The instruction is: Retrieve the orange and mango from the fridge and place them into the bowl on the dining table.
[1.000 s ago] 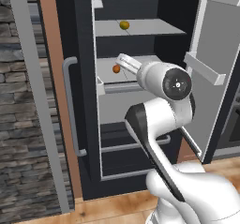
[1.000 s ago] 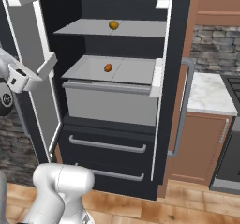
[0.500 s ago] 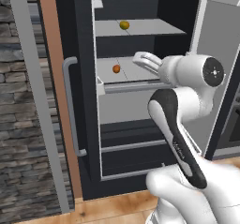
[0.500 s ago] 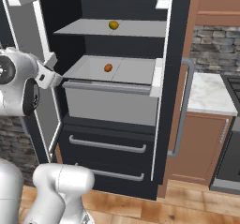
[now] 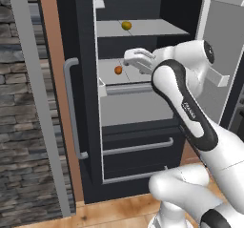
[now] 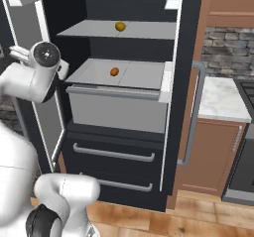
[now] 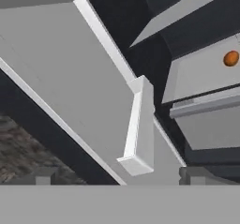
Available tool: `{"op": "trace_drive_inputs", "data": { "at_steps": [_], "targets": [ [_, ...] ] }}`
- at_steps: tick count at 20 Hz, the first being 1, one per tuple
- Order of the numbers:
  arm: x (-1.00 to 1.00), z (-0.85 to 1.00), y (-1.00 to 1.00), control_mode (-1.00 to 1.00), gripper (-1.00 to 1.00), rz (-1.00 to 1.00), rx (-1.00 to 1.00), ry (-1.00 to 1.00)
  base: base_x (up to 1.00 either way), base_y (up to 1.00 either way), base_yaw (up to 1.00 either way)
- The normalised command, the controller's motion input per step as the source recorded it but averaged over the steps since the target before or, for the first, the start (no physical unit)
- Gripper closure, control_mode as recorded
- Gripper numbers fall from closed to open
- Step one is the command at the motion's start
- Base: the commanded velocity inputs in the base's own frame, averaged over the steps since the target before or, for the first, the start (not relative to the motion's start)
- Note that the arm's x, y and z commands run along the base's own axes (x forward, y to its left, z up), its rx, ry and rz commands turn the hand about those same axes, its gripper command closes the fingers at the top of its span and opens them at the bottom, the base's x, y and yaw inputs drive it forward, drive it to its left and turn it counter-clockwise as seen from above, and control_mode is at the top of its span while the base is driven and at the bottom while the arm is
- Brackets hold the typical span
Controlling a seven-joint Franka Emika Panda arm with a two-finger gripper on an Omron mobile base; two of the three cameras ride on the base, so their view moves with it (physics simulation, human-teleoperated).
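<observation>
Orange (image 5: 118, 70): centre-left of the left base view, on the fridge's (image 5: 88, 103) middle shelf; round, so no long axis or heading.
Mango (image 5: 126, 25): upper centre, on the top shelf — oval, its long axis seems to run left-right across the frame.
Handling: both look light, firm and smooth, liable to roll; likely best pinched across the middle, the mango across its short width.
Gripper (image 5: 135, 57): by the open fridge door, well away from the orange.
Fingers (image 7: 193, 174): bottom of the hand view — spread wide, holding nothing.
</observation>
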Motion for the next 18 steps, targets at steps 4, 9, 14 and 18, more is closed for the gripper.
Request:
{"op": "trace_drive_inputs", "data": {
  "at_steps": [4,9,14,18],
  "targets": [
    [0.57,0.00,0.26,-1.00,-1.00,0.12,0.00,-0.01,0.00,0.00,0.00],
    [0.70,0.00,0.37,-1.00,-1.00,0.00,0.00,-0.04,0.00,0.00,0.00],
    [0.73,0.00,0.65,-1.00,-1.00,0.00,0.00,-0.01,0.00,0.00,0.00],
    [0.73,0.00,0.57,-1.00,-1.00,0.00,0.00,0.00,0.00,0.00,0.00]
  ]
}}
